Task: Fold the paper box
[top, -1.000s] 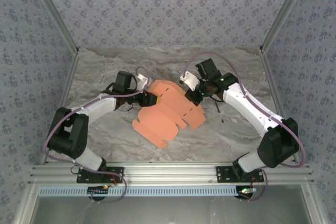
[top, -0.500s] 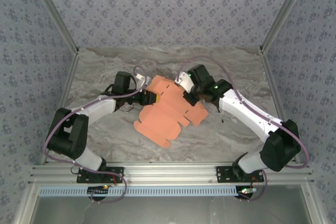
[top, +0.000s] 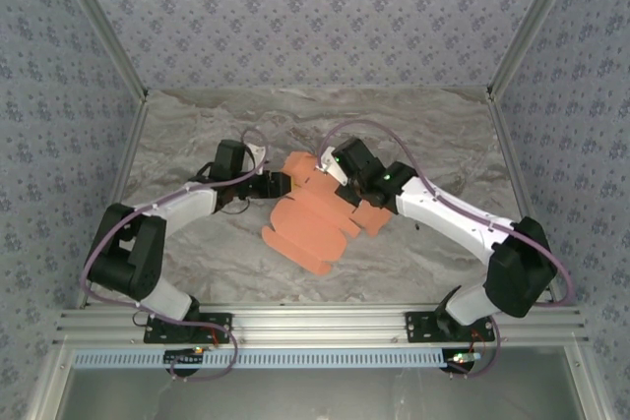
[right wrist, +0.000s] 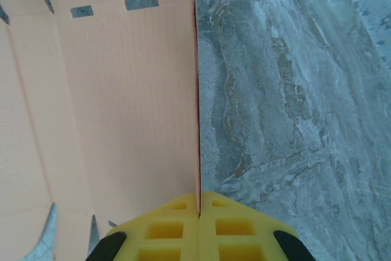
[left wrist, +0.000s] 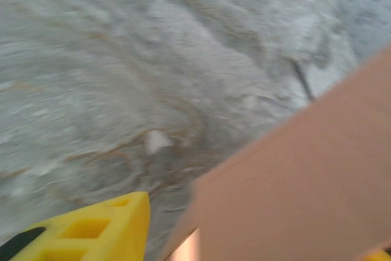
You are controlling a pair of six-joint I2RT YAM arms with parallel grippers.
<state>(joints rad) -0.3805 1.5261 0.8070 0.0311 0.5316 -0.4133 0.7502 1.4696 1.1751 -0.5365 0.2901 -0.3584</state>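
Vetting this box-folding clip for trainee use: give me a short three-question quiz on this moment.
1. Which gripper is pinched shut on an edge of the paper box? A) left gripper B) right gripper C) neither
2. True or false: the paper box is already folded into a closed box.
3. Fill in: the card lies on the marbled ___.

Key:
1. B. Its yellow fingers meet on the card's edge, while the left gripper's fingers stand apart with card between them.
2. False. It is an open die-cut sheet.
3. table
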